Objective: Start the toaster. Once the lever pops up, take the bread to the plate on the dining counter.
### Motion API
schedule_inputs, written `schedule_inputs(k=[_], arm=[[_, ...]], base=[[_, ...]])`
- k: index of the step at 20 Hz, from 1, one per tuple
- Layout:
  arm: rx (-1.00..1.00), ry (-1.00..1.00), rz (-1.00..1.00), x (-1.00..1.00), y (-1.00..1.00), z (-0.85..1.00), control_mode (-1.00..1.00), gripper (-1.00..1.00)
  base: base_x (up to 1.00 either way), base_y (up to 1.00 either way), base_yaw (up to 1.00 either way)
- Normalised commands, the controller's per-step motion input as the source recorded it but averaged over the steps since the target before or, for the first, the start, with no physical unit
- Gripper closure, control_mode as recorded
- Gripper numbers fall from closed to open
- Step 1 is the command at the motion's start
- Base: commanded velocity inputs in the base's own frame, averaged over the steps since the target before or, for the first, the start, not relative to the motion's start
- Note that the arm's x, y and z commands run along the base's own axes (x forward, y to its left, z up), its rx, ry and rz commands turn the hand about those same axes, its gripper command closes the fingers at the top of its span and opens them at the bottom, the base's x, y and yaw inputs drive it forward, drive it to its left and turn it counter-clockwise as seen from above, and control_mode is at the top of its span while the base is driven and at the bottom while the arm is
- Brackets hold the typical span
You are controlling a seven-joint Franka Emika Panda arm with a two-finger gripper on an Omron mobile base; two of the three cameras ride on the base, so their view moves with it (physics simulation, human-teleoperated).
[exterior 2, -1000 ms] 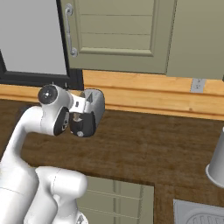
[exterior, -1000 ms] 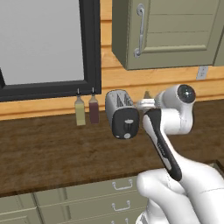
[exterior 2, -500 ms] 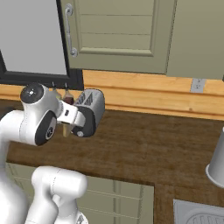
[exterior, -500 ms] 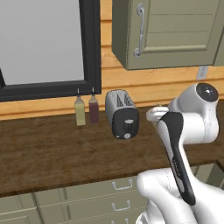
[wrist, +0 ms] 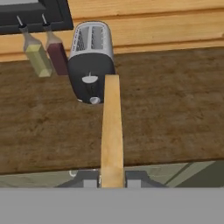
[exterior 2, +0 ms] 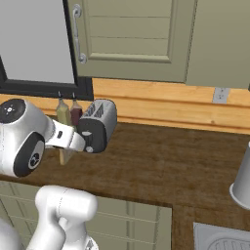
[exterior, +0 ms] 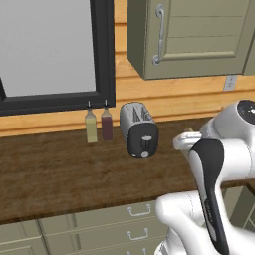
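Note:
The silver toaster (exterior: 139,130) (exterior 2: 99,125) (wrist: 92,57) stands at the back of a dark wood counter (exterior: 74,169). Its black end face carries the pale lever (wrist: 90,79) above a round white knob (wrist: 94,100). My gripper (wrist: 112,180) is drawn back from the toaster, over the counter's front edge, and is shut on the bread (wrist: 111,131). The bread is a thin beige slice seen edge-on, reaching toward the toaster's face. A beige sliver of bread (exterior: 188,133) peeks out by the hand. The plate and the dining counter are out of view.
Two slim bottles, one olive (exterior: 90,127) and one dark red (exterior: 106,124), stand left of the toaster under a black-framed window (exterior: 50,50). Green wall cabinets (exterior 2: 127,39) hang above. A grey cup (exterior 2: 241,178) and a sink corner (exterior 2: 224,239) lie far right. Drawers (exterior: 129,211) line the counter front.
The arm has pulled back from the toaster toward the base, carrying the bread. The toaster and the bottles stay where they were.

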Motion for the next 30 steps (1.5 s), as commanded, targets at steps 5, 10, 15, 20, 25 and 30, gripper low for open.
schedule_inputs(k=[5, 10, 15, 20, 25, 30], arm=[[-0.02, 0.00, 0.00, -0.41, 0.00, 0.15, -1.00, 1.00], [0.00, 0.00, 0.00, -0.50, 0.00, 0.00, -1.00, 1.00], [0.00, 0.00, 0.00, -0.26, 0.00, 0.00, -1.00, 1.00], [0.00, 0.00, 0.00, 0.00, 0.00, 0.00, 1.00, 1.00], [0.00, 0.00, 0.00, 0.00, 0.00, 0.00, 1.00, 1.00], [0.00, 0.00, 0.00, 0.00, 0.00, 0.00, 1.00, 1.00]], base=[[0.00, 0.00, 0.00], [0.00, 0.00, 0.00], [0.00, 0.00, 0.00], [-0.45, 0.24, 0.06], [-0.43, 0.99, 0.56], [-0.40, 0.79, 0.90]])
